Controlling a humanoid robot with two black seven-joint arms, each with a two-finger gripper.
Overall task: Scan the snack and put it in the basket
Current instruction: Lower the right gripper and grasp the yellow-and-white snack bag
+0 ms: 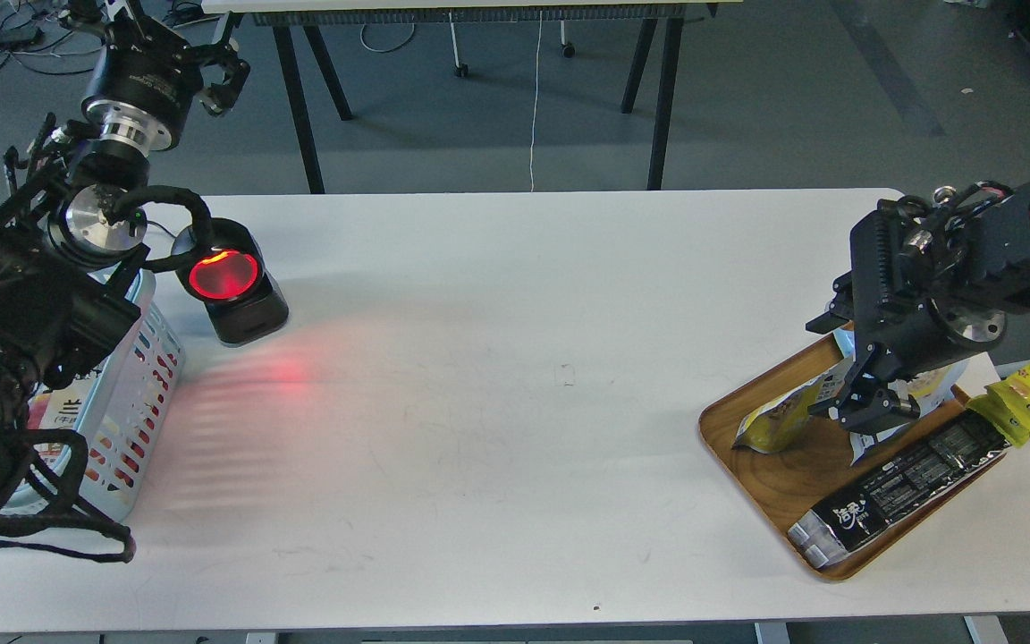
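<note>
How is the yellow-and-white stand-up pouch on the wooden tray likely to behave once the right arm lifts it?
The snack looks like a thin film pouch, so it will probably crumple under the fingers rather than stay stiff. It looks puffy, so likely light for its size. Leaning on the wooden tray, it may tip or slide if the right gripper nudges it.
</note>
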